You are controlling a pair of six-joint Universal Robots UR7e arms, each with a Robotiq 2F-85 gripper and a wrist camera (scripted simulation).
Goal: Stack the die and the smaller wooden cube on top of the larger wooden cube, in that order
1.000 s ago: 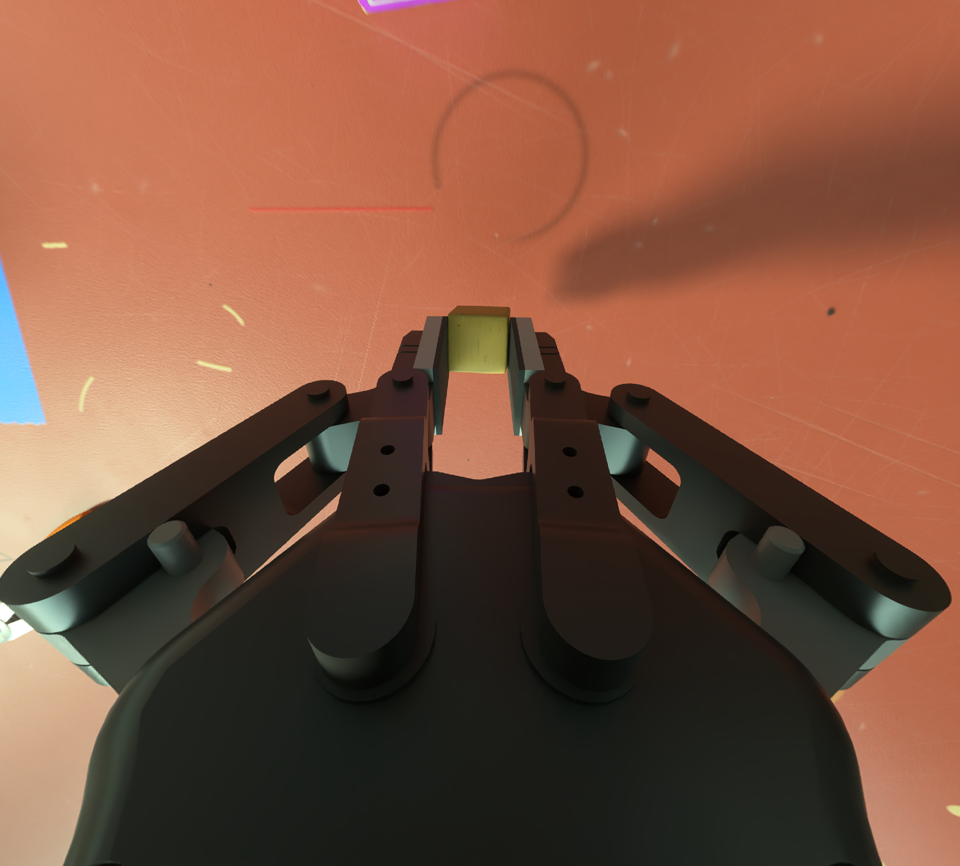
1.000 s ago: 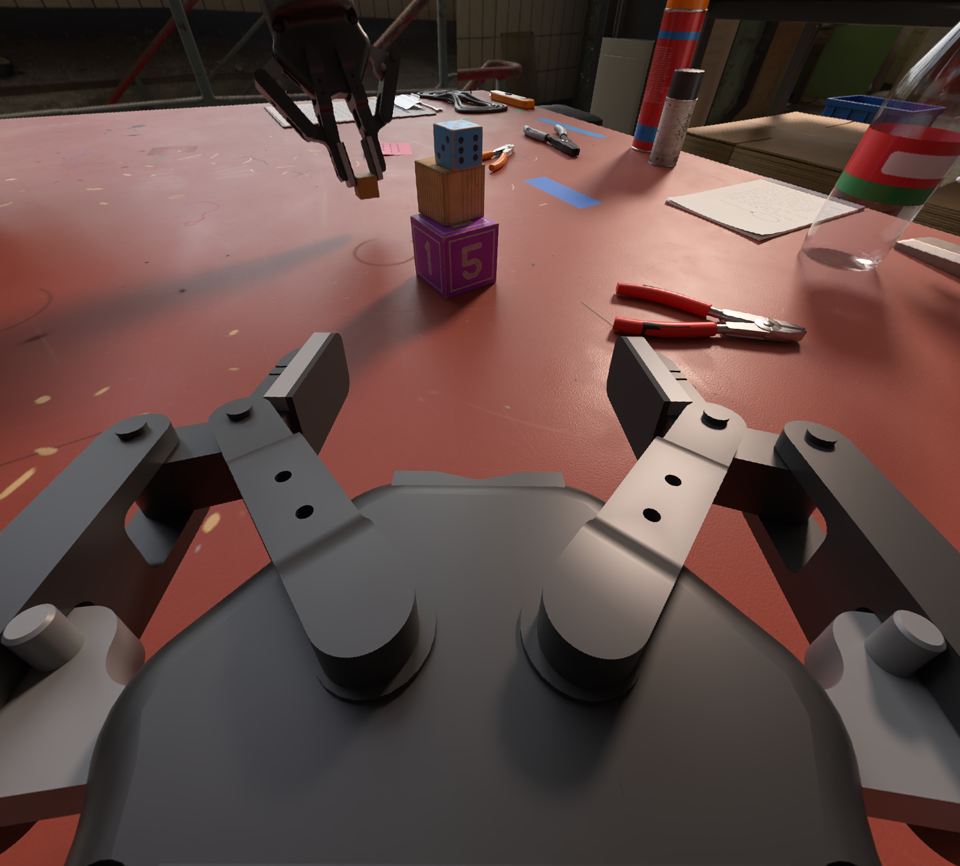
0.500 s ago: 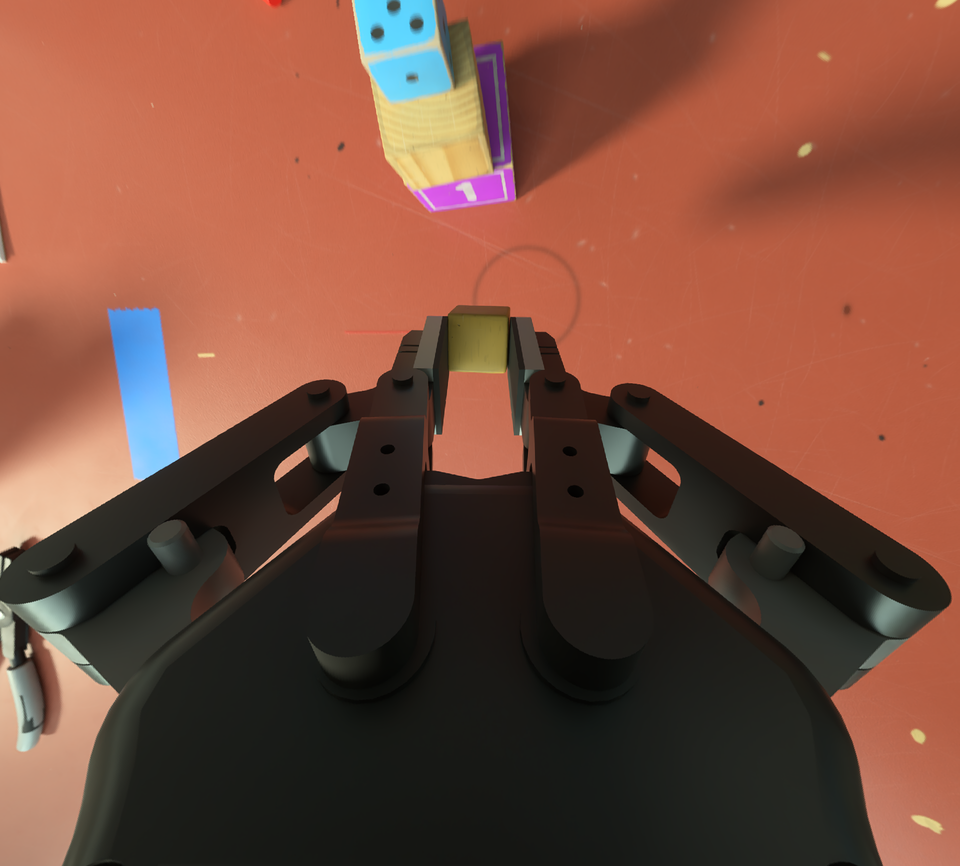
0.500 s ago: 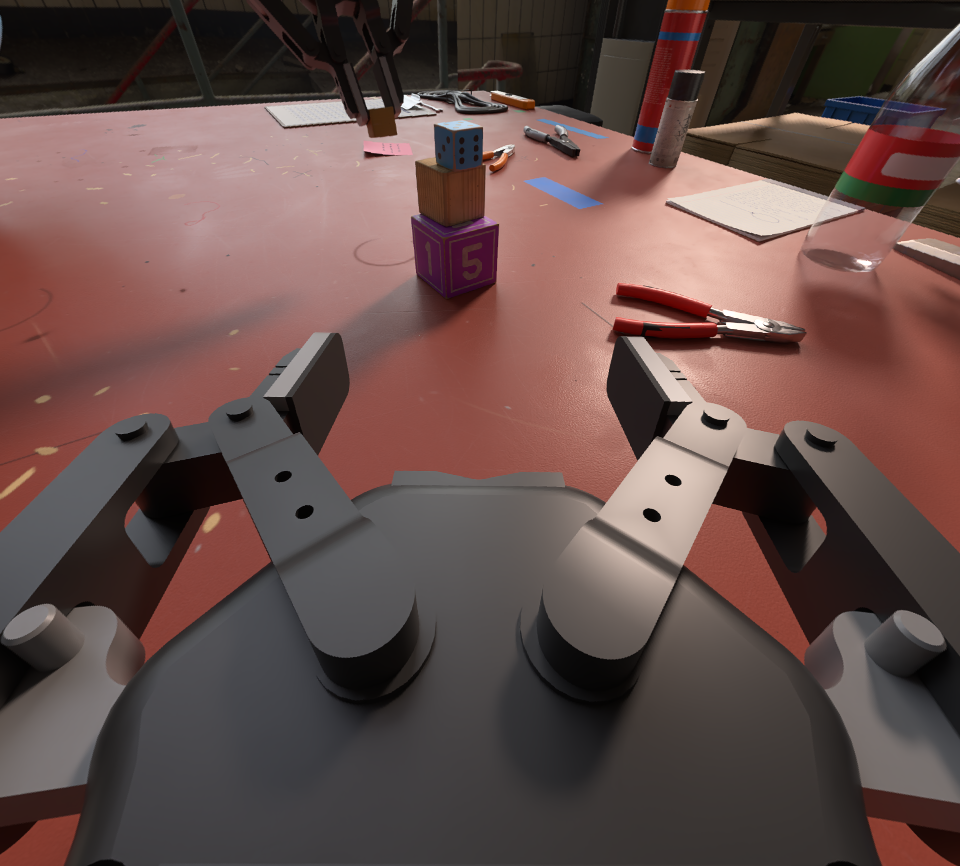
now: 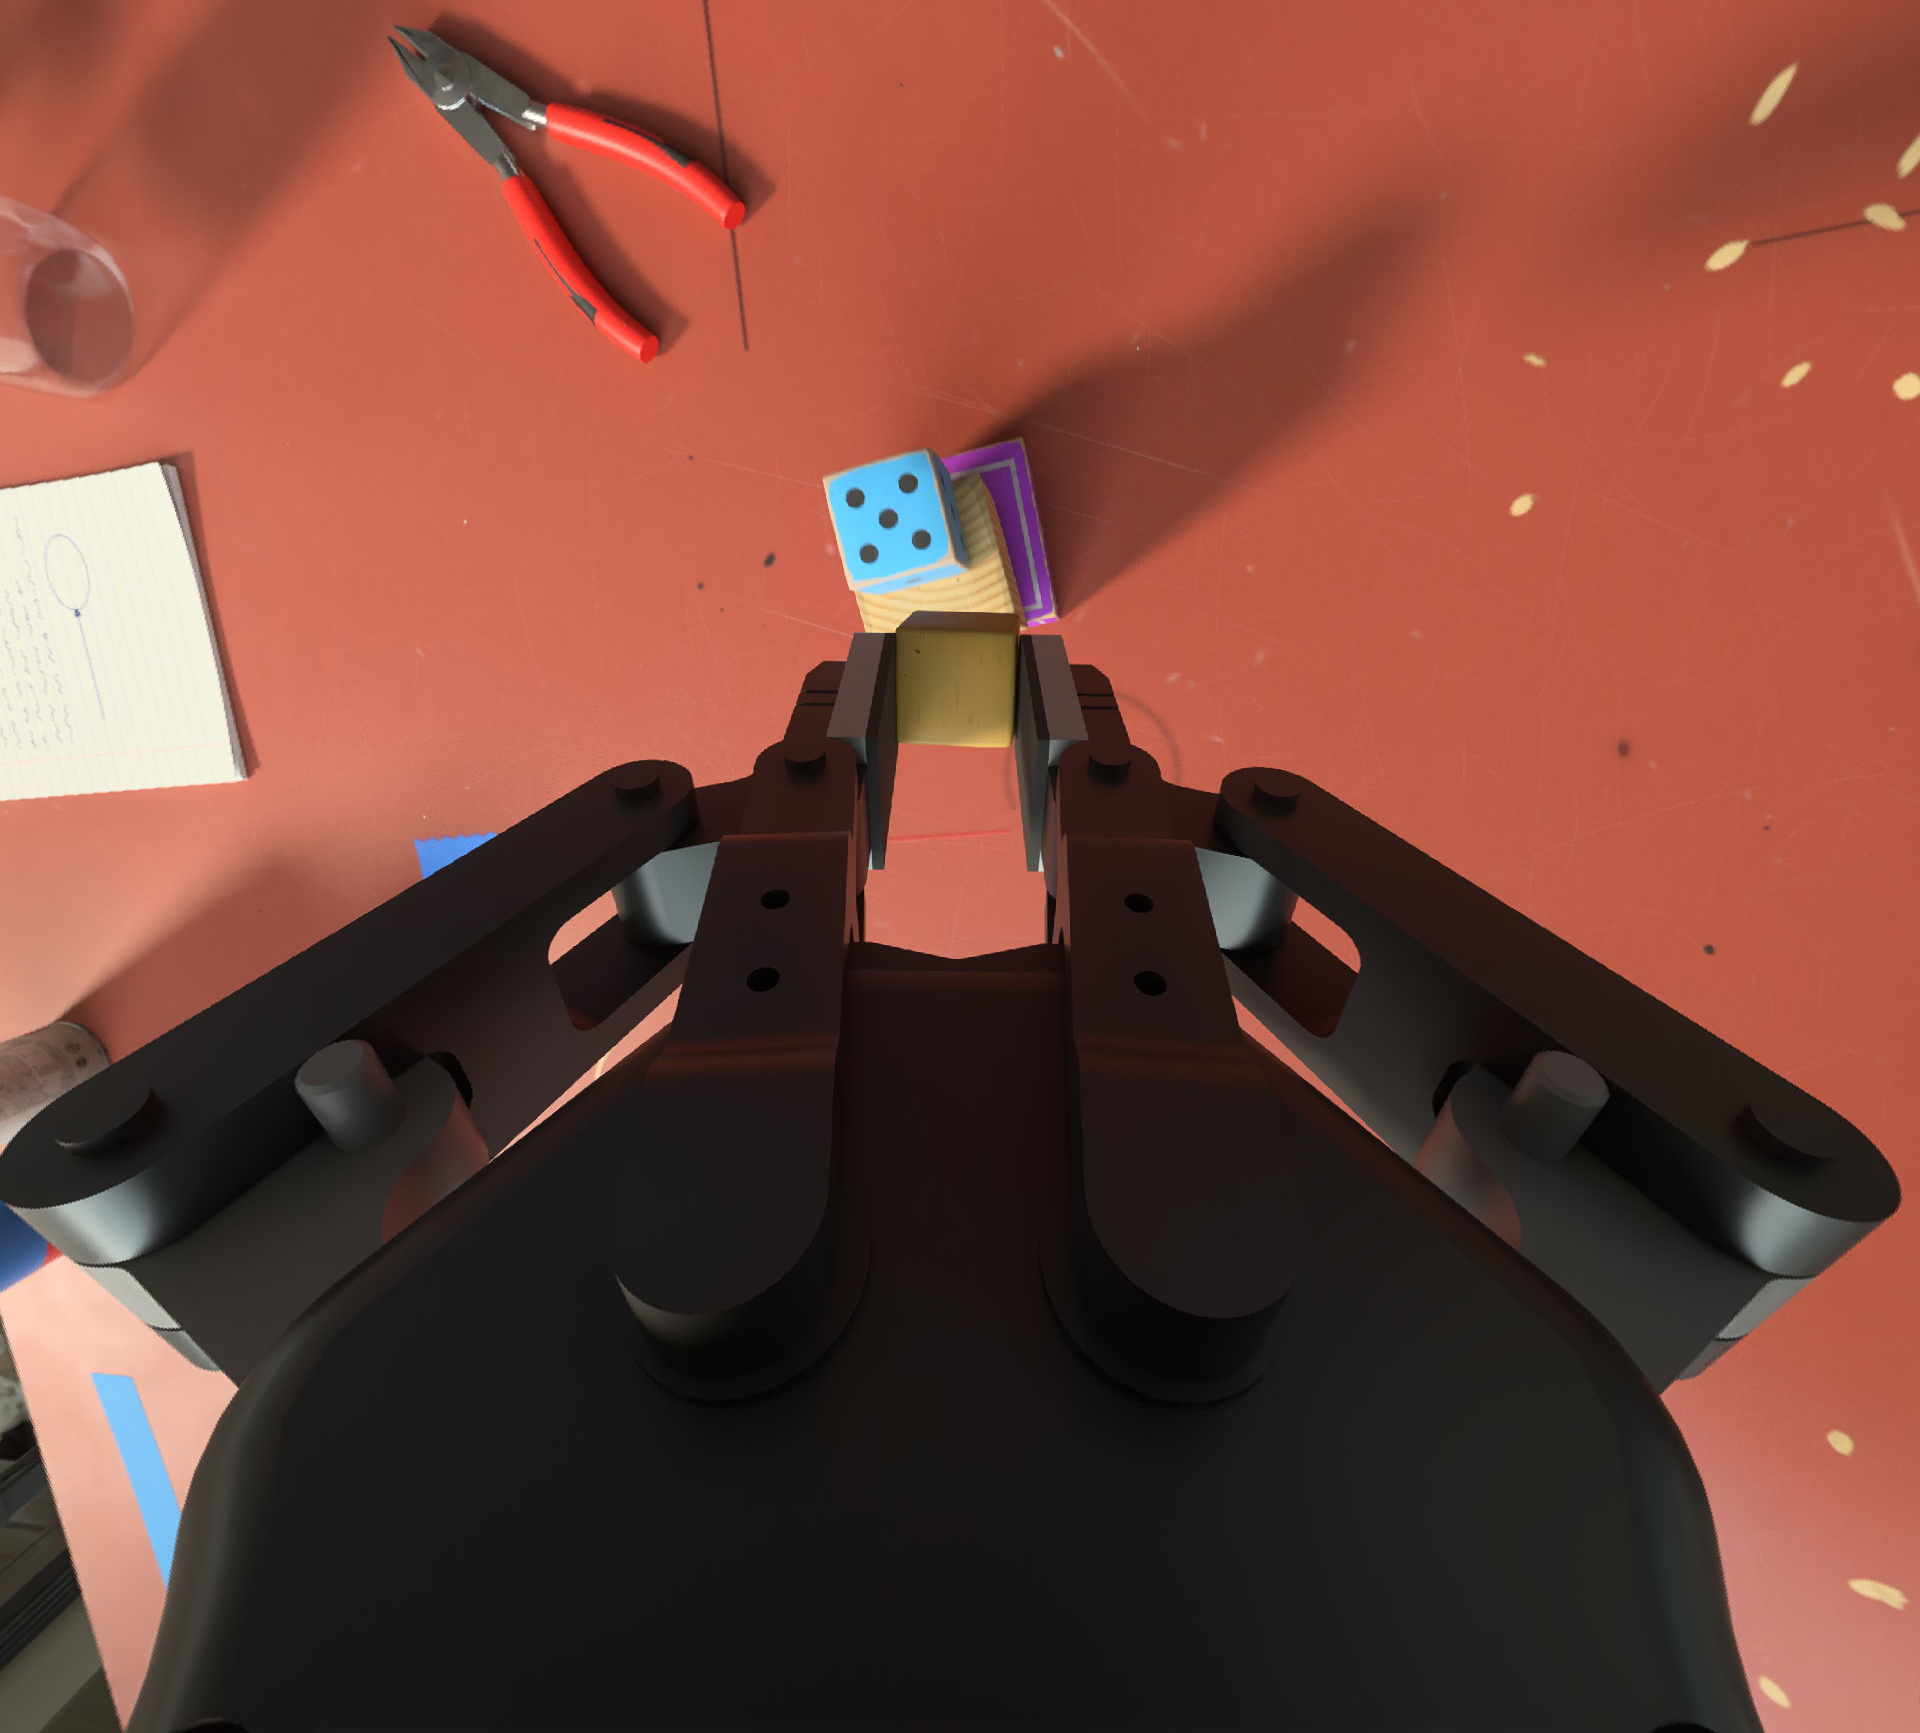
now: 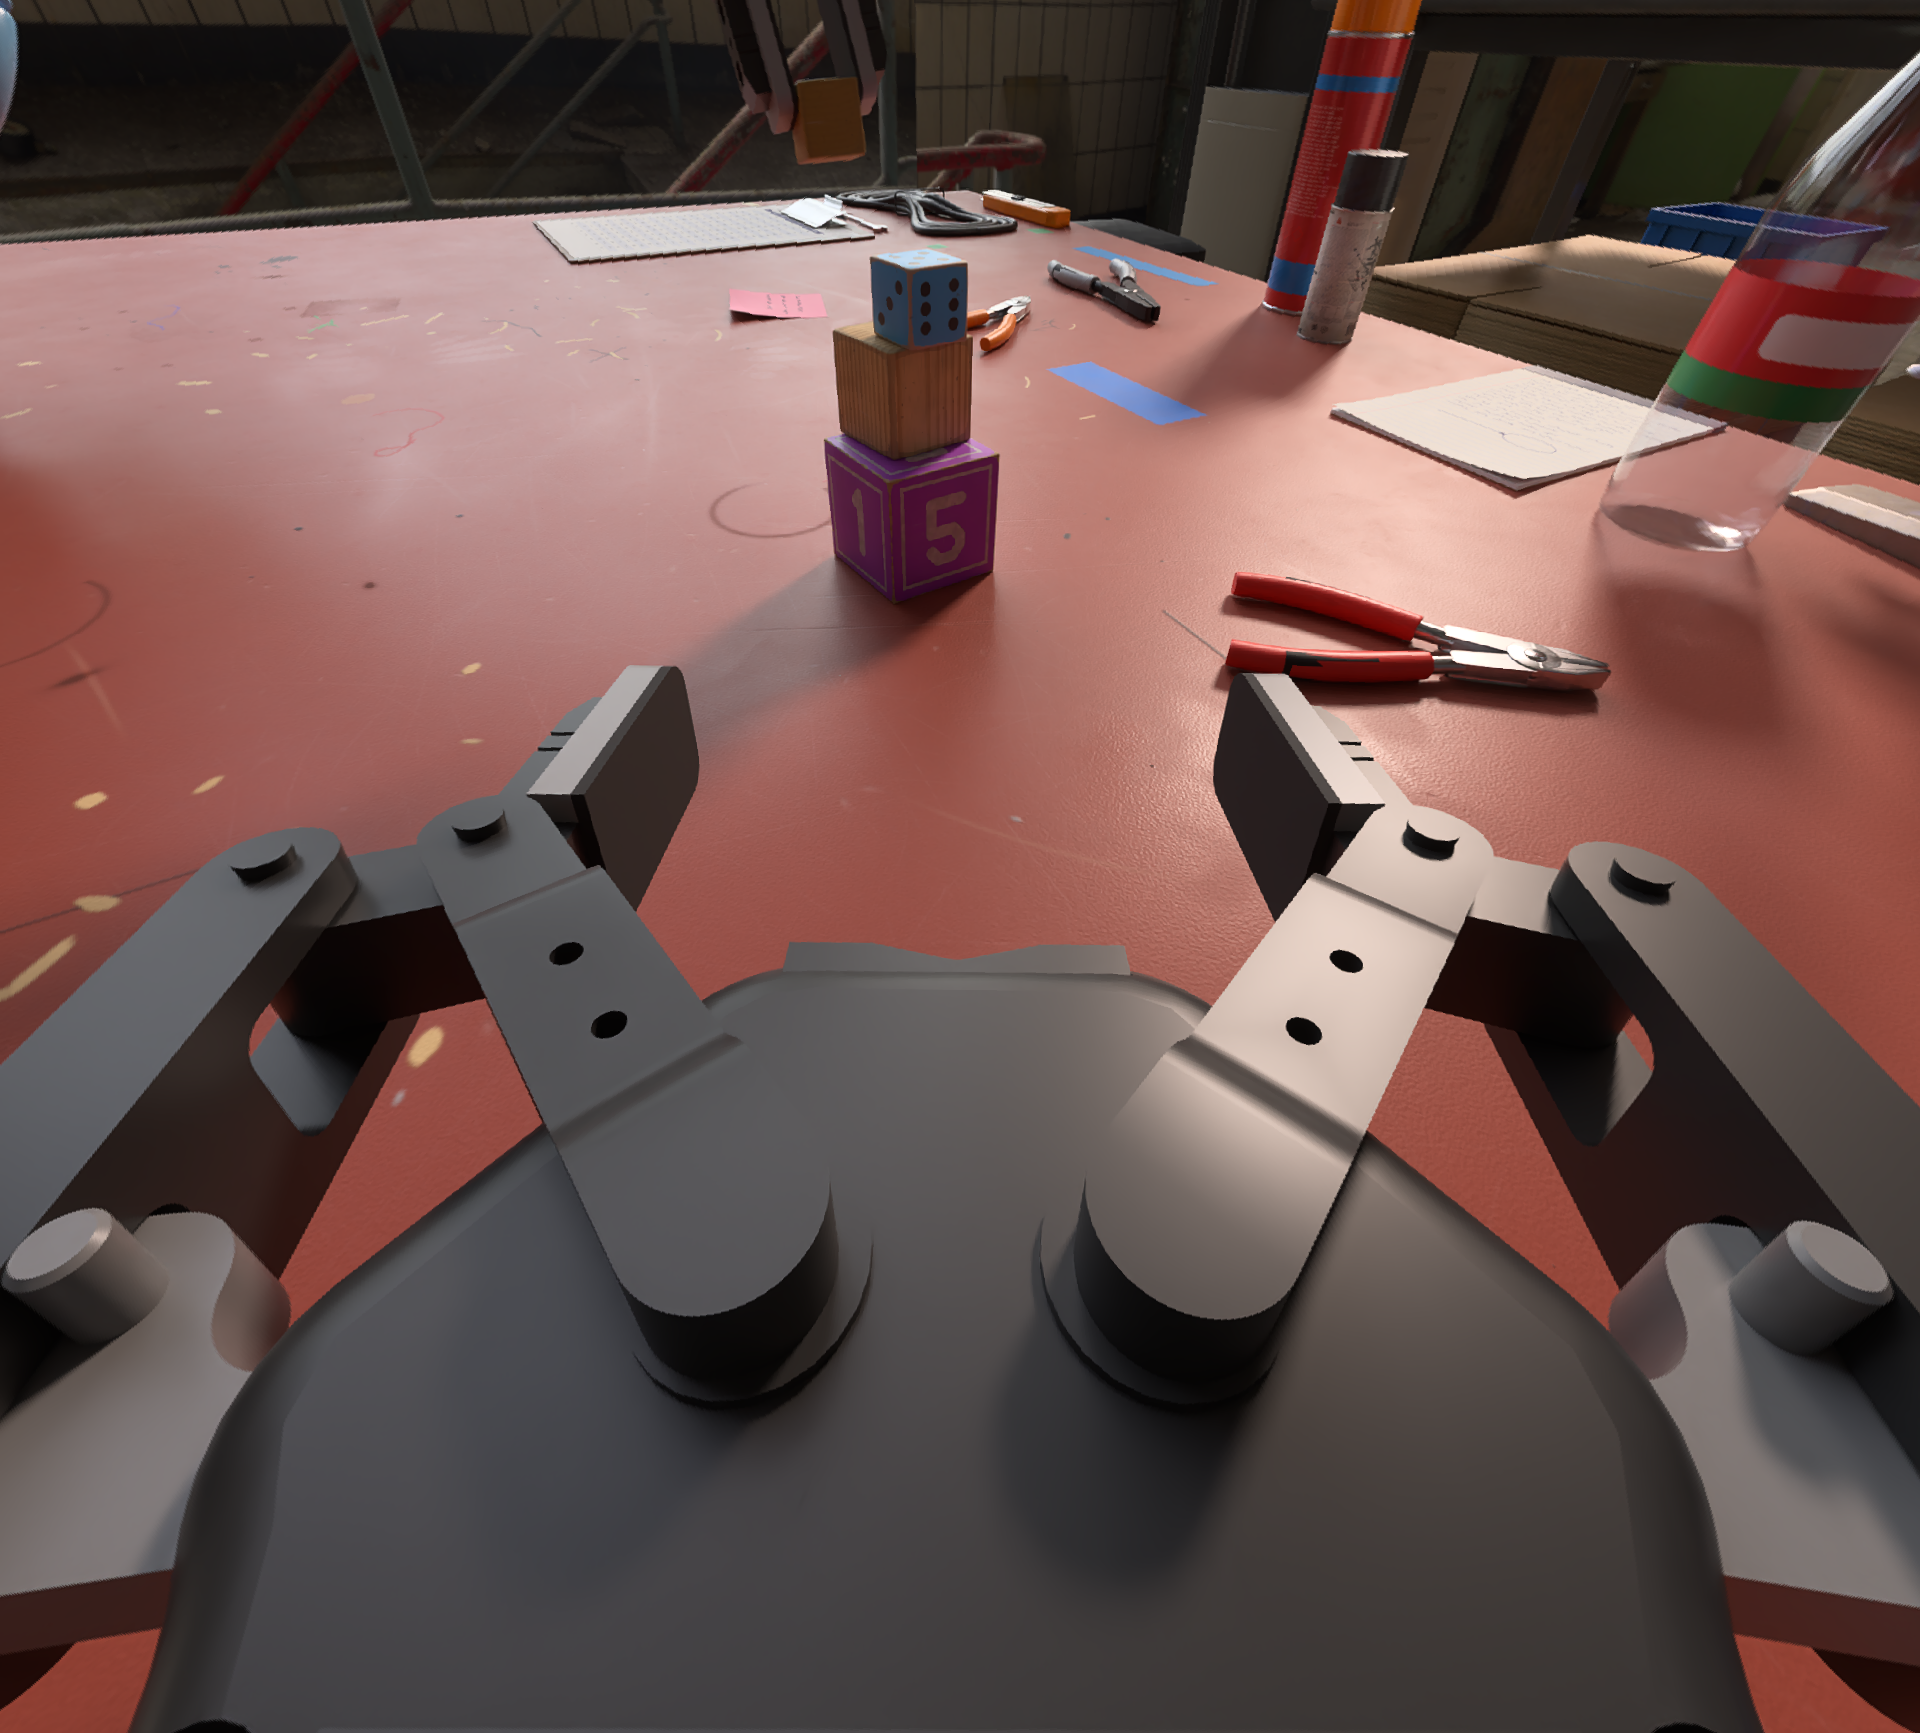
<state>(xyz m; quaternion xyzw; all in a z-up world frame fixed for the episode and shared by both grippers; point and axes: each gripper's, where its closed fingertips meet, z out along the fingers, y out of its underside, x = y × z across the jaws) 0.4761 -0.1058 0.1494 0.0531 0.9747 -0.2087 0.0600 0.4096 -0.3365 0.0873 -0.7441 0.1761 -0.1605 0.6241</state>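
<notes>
The left gripper point(image 5: 956, 696) hung high above a red table point(image 5: 1351, 540), its fingers closed on a small wooden cube point(image 5: 956, 684) pinched between the pads. In the right wrist view the same gripper point(image 6: 816, 109) showed at the top of the frame with the small cube point(image 6: 828, 117) clear of everything, above the stack and a little to its left.

Below stood a three-tier stack: a purple block point(image 6: 912, 528) on the table, the large wooden cube point(image 6: 902, 393) on the block, and a blue die point(image 6: 920, 296) on the large cube. Seen from above, the die point(image 5: 890, 520) sat toward one corner of the large cube point(image 5: 940, 597), with the block point(image 5: 1013, 530) showing at the side.

The right gripper point(image 6: 954, 774) sat low over the table, well short of the stack, its fingers spread wide and holding nothing.

Red-handled pliers point(image 6: 1403, 639) lay to the right of the stack. A notepad point(image 6: 1522, 426), a clear bottle point(image 6: 1787, 353) and a spray can point(image 6: 1340, 125) stood farther right, and a strip of blue tape point(image 6: 1127, 393) lay beyond the stack.
</notes>
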